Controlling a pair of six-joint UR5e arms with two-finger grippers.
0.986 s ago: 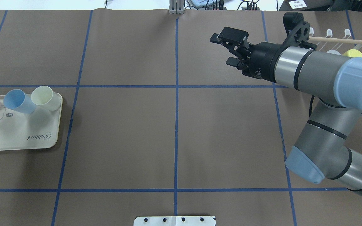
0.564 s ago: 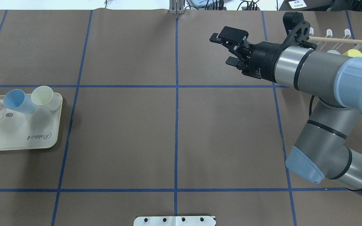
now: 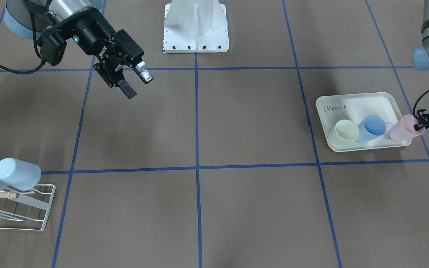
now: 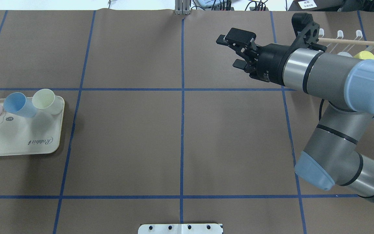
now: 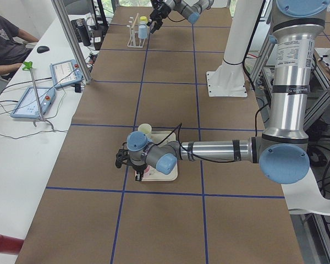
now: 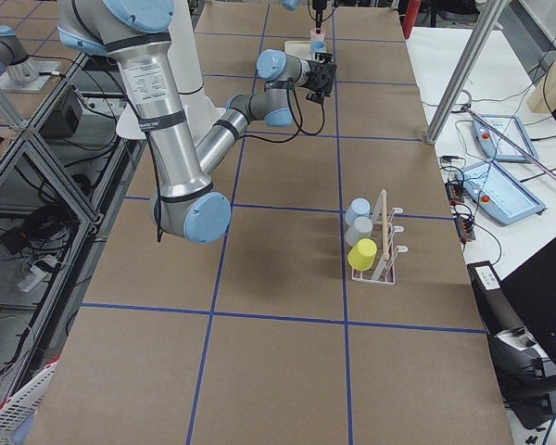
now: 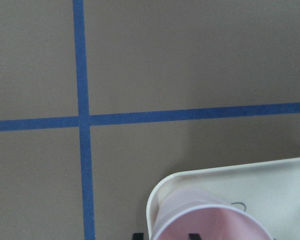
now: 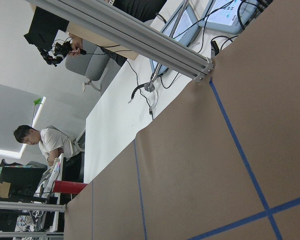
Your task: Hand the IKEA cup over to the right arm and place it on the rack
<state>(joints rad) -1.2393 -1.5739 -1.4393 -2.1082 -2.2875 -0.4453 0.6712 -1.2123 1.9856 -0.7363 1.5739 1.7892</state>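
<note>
**Pink cup at the tray's edge, left fingers astride its rim**

The pink IKEA cup stands mouth-up on the cream tray. On the overhead view's dial the tray lies at the table's 9 o'clock, and the cup is at the tray's 10 o'clock corner. A blue cup and a pale yellow cup stand beside it toward 3 o'clock.

The pink cup looks like a light, stiff, thin-walled plastic beaker, smooth and slightly tapered. It should lift with little force but could slip or tip in a loose hold. A pinch on the rim wall seems the sensible grasp, since it leaves the body free for the other gripper at the hand-over.

The left gripper is at that rim. In its wrist view one dark fingertip shows inside the mouth and one outside. Whether they have closed on the wall I cannot tell.

The left forearm lies low and level across the table, with the wrist turned down over the tray.

The right gripper hangs above the table toward 1 o'clock and points to about 10 o'clock, its jaws apart and empty.

Just beyond it, near 2 o'clock, the white wire rack already carries a yellow cup and two pale ones.
</note>
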